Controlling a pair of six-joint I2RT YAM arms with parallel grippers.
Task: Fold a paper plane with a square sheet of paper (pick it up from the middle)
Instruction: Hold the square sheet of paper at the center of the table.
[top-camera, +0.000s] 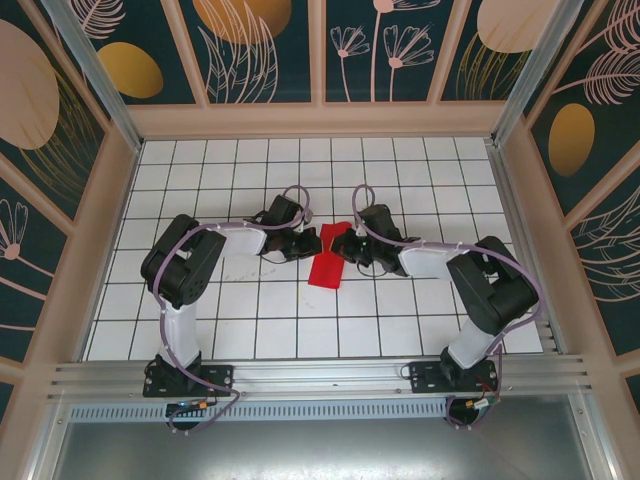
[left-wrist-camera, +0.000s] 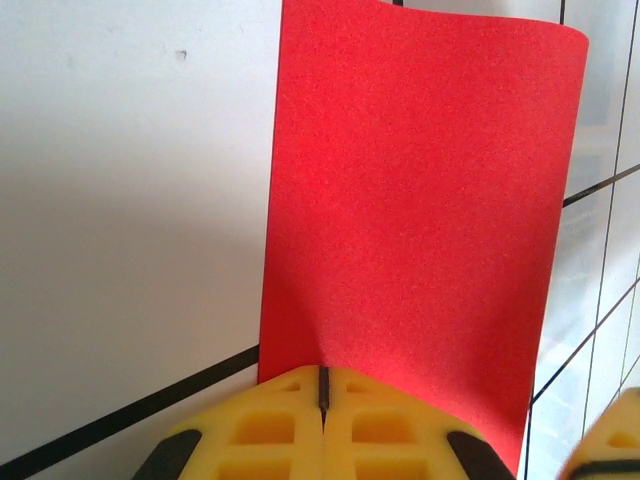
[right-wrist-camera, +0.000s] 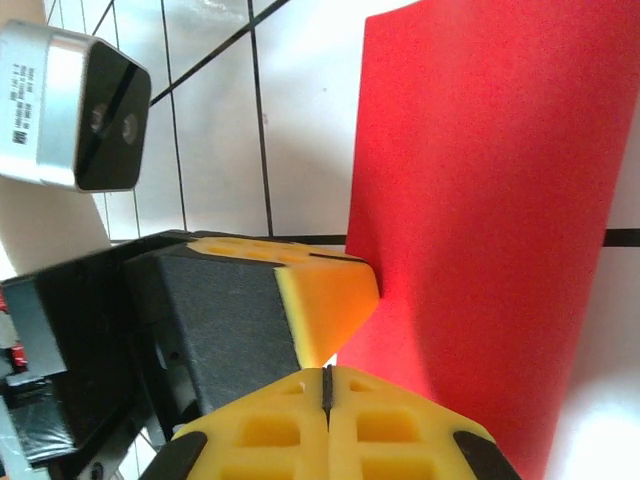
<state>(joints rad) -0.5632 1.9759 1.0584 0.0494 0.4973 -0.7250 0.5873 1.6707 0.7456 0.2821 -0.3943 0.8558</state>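
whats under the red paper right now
The white grid table shows all round the paper. The tiles right beneath it are covered, so nothing can be told there. The left tool pinches the paper.

White gridded tabletop, beige frame, dark teal wall panels with floral motifs.

There was one thin bright red sheet of paper on one white grid-tiled table. Two black arms, the left arm and the right arm, carried one gripper each: the left gripper and the right gripper, with two yellow foam fingers apiece. One silver-and-black camera box showed.
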